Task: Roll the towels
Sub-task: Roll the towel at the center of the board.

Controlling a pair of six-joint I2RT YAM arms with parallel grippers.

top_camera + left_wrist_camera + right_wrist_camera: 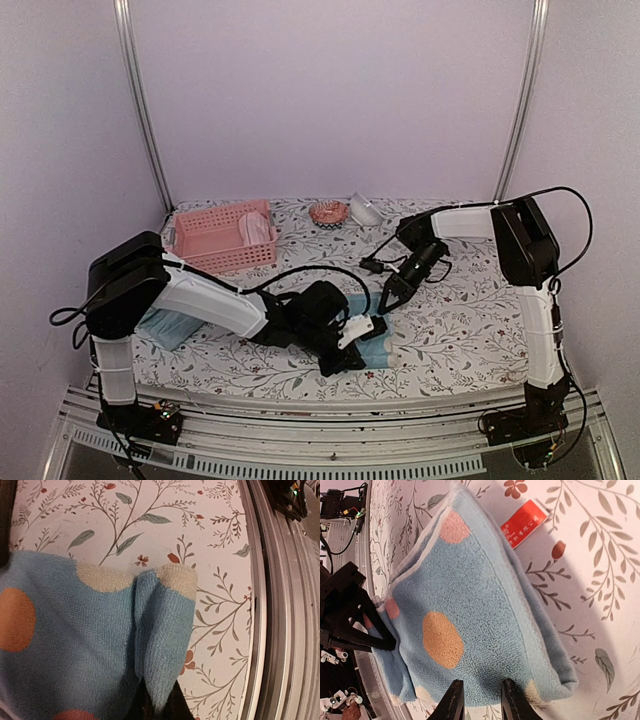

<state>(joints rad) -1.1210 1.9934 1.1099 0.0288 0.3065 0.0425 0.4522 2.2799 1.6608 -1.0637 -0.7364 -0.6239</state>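
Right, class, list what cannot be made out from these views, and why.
Teal towel, top view: mostly hidden under the left arm.
Pale item in the pink basket, top view: too small to identify.
Orange object and white object at the back, top view: too small to identify.
Red label, right wrist view: print too small to read.
Patterned towel, left wrist view: cut off by the left and bottom edges.

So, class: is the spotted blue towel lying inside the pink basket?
No, the towel lies on the table, well apart from the basket.
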